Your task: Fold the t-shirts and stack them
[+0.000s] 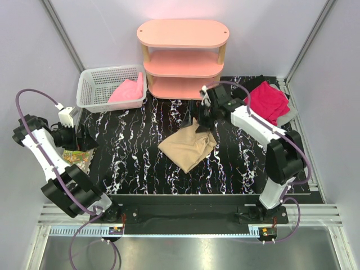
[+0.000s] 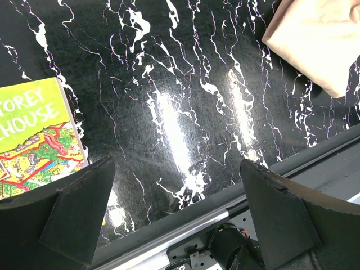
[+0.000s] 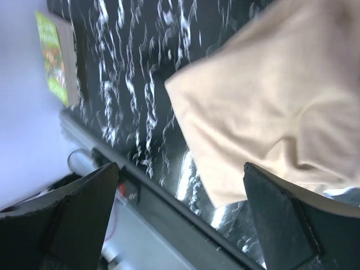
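I see both claws spread wide, gripping nothing. The right gripper (image 3: 180, 169) hangs over the tan shirt (image 1: 188, 147) mid-table, and the left gripper (image 2: 175, 167) is beside the book (image 2: 34, 140). The magenta shirt (image 1: 269, 101) lies far right, and the pink shirt (image 1: 126, 91) is in the basket (image 1: 90, 84).

Folded tan t-shirt (image 1: 188, 147) on mat (image 1: 140, 152) centre, crumpled magenta t-shirt (image 1: 267, 101) far right, light pink t-shirt (image 1: 126, 91) bunched in white basket (image 1: 90, 90).

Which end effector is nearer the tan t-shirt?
Right. The right end effector hovers open at the far edge of the tan t-shirt; the left end effector sits open well to its left, beside the book.
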### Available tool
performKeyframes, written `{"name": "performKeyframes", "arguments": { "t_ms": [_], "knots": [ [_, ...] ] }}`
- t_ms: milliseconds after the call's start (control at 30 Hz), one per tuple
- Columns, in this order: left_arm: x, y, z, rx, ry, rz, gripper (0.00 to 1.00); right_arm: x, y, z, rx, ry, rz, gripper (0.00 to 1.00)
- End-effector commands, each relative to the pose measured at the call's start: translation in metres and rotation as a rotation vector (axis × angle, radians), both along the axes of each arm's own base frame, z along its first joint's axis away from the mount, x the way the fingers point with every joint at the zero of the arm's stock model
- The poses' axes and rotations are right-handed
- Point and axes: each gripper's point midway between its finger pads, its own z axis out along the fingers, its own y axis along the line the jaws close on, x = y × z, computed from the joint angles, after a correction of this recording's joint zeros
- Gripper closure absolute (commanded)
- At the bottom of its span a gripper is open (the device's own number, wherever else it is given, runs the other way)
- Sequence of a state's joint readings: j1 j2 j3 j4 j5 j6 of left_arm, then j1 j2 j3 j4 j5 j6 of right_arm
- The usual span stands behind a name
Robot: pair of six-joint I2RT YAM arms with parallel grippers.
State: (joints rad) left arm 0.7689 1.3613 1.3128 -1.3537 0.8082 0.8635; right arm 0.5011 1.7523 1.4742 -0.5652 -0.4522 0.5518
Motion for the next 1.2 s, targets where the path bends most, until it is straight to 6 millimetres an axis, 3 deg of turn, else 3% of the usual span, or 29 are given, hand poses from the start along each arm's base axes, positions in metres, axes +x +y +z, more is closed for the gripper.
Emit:
{"name": "performKeyframes", "arguments": {
  "t_ms": [0,233,467,667,767,833,933,967,1067,1167],
  "knots": [
    [-0.003,-0.002,0.002,0.016,-0.003,-0.003,0.01,-0.016,0.012,-0.019,0.224,0.195,0.029,0.00],
    [-0.004,-0.001,0.002,0.027,-0.001,-0.006,0.01,-0.013,-0.013,-0.058,0.255,0.280,-0.062,0.00],
    [-0.004,-0.002,0.000,0.024,0.007,-0.008,0.01,-0.023,-0.029,-0.119,0.186,0.371,-0.096,0.00],
    [-0.004,0.000,-0.002,0.032,0.013,-0.008,0.01,-0.032,-0.044,-0.148,0.090,0.398,-0.106,0.00],
    [-0.003,-0.001,-0.002,0.025,0.011,-0.010,0.01,-0.036,-0.046,-0.152,0.085,0.417,-0.107,0.00],
    [-0.004,-0.001,-0.002,0.031,0.012,-0.012,0.01,-0.035,-0.045,-0.141,0.101,0.398,-0.101,0.00],
    [-0.005,-0.001,-0.004,0.033,0.017,-0.015,0.01,-0.031,-0.038,-0.105,0.157,0.359,-0.080,0.00],
    [-0.005,-0.001,-0.005,0.033,0.019,-0.014,0.01,-0.023,-0.033,-0.074,0.199,0.302,-0.066,0.00],
    [-0.005,-0.002,-0.003,0.032,0.014,-0.016,0.01,-0.015,-0.023,-0.017,0.240,0.211,-0.042,0.00],
    [-0.004,-0.002,-0.002,0.027,0.012,-0.012,0.01,-0.015,-0.007,0.012,0.292,0.191,0.003,0.00]
  ]
}}
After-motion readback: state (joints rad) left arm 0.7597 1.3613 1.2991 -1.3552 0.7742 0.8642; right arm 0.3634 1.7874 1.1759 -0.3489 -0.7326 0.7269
